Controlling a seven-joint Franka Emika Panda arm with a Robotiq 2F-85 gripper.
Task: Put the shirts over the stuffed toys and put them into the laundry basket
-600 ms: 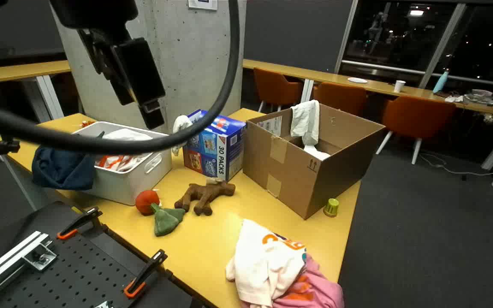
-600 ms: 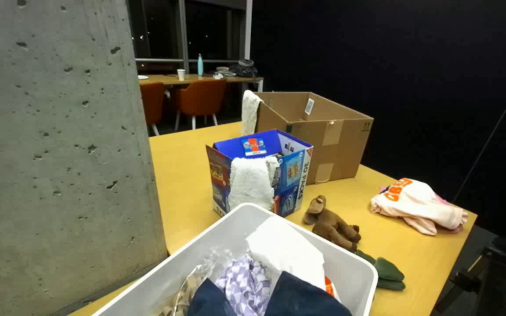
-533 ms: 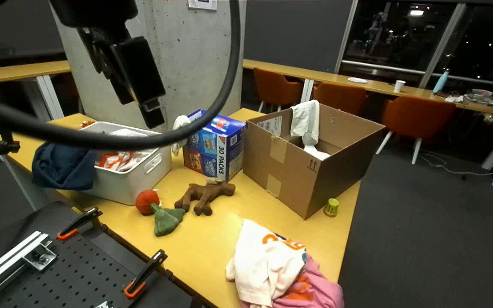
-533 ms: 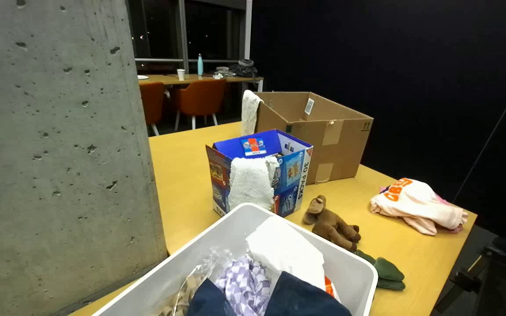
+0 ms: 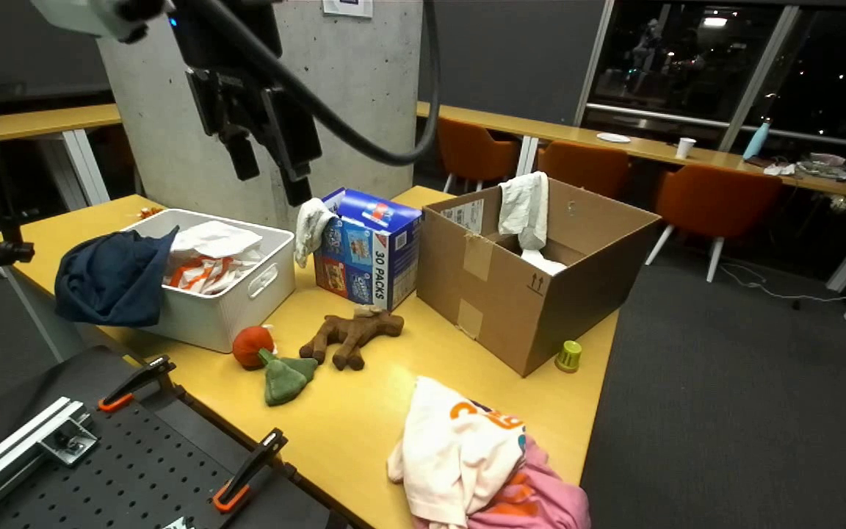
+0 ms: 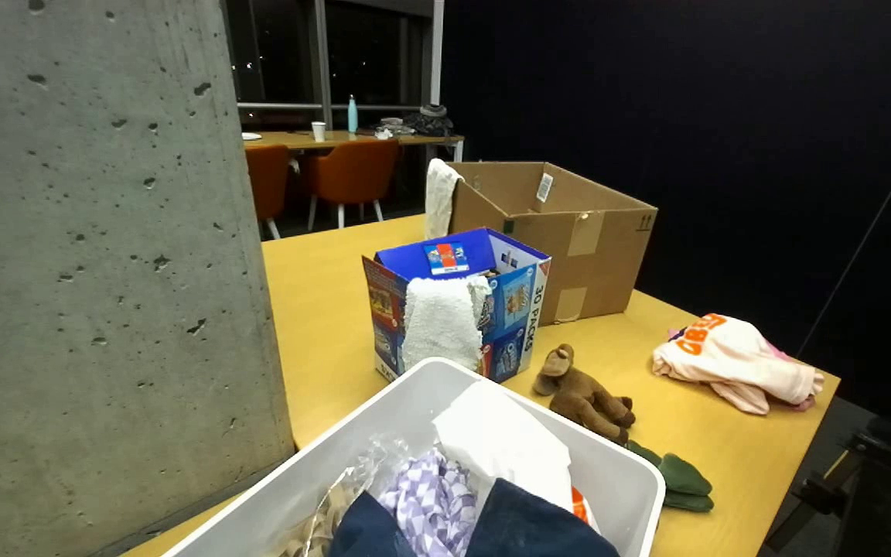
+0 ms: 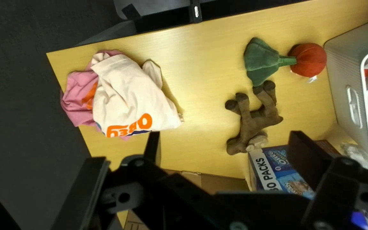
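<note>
Guessing it's shirt-pickup time: the black tool (image 5: 272, 180) hangs empty, spread wide, so it should lower onto the cream-white cloth shirt (image 5: 456, 452) lying partly over the pink cloth shirt (image 5: 548, 496), near a corner of the yellow wooden surface (image 5: 364, 411). Bare brown plush toy (image 5: 354, 336) mid-surface, pale plastic laundry basket (image 5: 203, 319) and grey concrete pillar (image 5: 349, 66) beyond.

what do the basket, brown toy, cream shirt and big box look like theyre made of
Basket: probably plastic, pale and matte, with stiff, moulded-looking walls.
Brown toy: seemingly plush fabric, dull, with plump, soft-looking limbs.
Cream shirt: soft, matte cloth, judging by its loose folds; fibre unclear.
Big box: dull brown cardboard, it appears, with a taped side.
</note>
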